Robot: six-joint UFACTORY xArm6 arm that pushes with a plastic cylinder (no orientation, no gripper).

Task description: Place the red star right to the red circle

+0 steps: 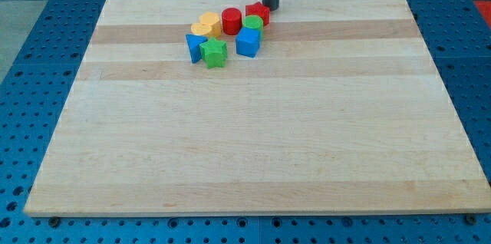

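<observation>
Tip (271, 7) is seen at the view's top, set just right of the red star (258, 13), touching or nearly so; contact cannot be confirmed. No jaws are fitted, so nothing is held. Left to right in the cluster: blue triangle (195, 47), yellow block (206, 25), green star (214, 53), red circle (232, 21), blue cube (248, 42), green round block (252, 24), then the red star, partly hidden behind the green one. All are grouped on the wooden board (253, 144).
</observation>
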